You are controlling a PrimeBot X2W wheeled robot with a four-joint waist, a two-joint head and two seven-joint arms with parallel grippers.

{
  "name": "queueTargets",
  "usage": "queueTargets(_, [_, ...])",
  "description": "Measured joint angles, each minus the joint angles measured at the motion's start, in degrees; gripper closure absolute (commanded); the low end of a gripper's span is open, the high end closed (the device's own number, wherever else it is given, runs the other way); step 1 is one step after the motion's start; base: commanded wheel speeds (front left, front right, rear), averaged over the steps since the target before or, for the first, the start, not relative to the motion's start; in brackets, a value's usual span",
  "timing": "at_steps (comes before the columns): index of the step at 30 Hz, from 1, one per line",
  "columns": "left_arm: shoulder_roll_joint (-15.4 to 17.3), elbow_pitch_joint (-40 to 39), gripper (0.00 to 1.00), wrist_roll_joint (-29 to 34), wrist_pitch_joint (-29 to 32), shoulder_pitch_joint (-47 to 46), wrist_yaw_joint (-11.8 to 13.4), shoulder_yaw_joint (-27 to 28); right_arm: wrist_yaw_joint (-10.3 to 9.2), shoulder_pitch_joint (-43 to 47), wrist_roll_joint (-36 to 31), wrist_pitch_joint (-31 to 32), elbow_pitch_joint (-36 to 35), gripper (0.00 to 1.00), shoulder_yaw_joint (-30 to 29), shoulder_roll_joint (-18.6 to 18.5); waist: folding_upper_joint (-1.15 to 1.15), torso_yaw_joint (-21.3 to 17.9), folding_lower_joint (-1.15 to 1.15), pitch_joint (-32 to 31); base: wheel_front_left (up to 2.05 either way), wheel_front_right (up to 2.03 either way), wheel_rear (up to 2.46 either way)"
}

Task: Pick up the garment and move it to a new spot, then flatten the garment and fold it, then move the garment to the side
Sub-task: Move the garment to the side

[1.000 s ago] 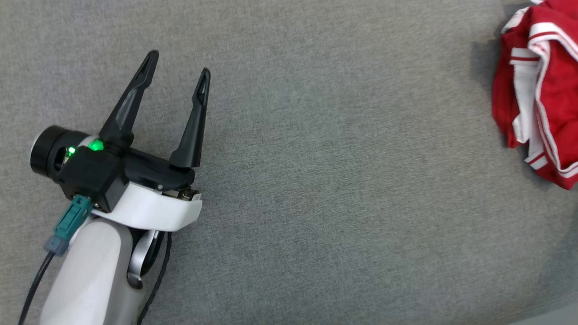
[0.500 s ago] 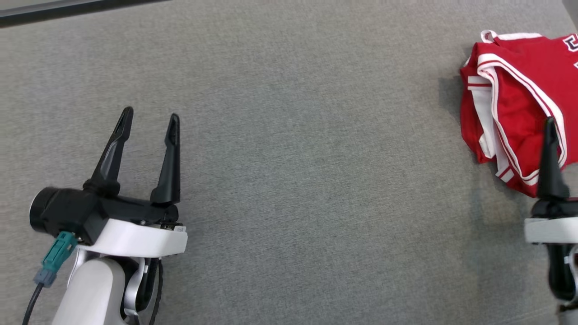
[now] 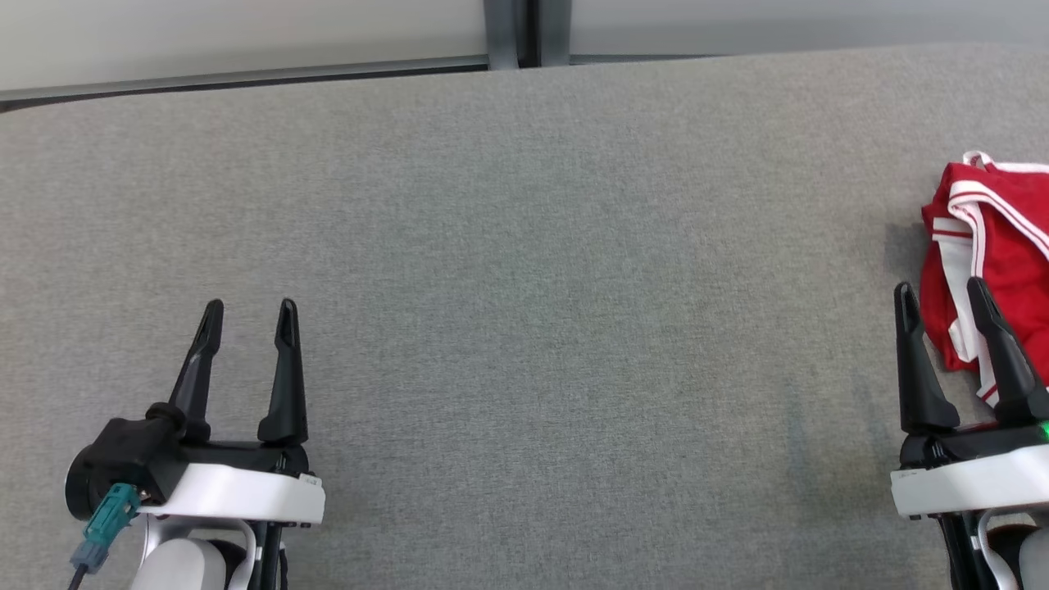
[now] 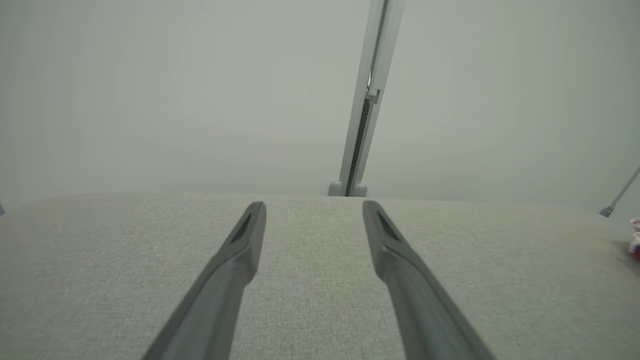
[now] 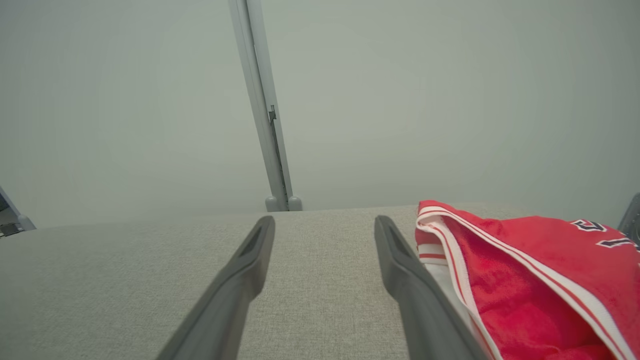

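A grey fabric-covered counter [image 3: 524, 246] is seen before a pale wall [image 3: 246, 33] divided by a grey upright post [image 3: 516, 33]. The left hand [image 3: 250, 305] is held low at near left, fingers spread wide, nothing gripped. The right hand [image 3: 940, 285] is likewise spread and empty, just beside a crumpled red-and-white fabric garment [image 3: 1004, 238] at the counter's right edge.
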Motion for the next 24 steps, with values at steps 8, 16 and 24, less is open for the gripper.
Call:
queueTargets(8, [0.45,2.81,0.0,-0.01,-0.31,4.58,-0.67,-1.24,0.0,6.22,-1.38,3.64,-1.83,0.0,-1.33,-0.32,0.0,3.11,0.0,-7.03,0.0,0.0,0.0])
queueTargets(16, [1.58,3.82,0.0,-0.77,0.69,8.55,-0.92,-1.56,-0.01,12.02,-1.7,6.69,-4.48,0.0,-2.33,0.33,0.0,4.69,0.0,-13.57,0.0,0.0,0.0])
queueTargets(24, [2.89,3.68,0.0,-1.42,1.74,11.03,-0.83,-1.22,-0.01,15.42,-2.4,8.51,-6.78,0.0,-3.23,1.65,0.0,4.69,0.0,-17.83,0.0,0.0,0.0])
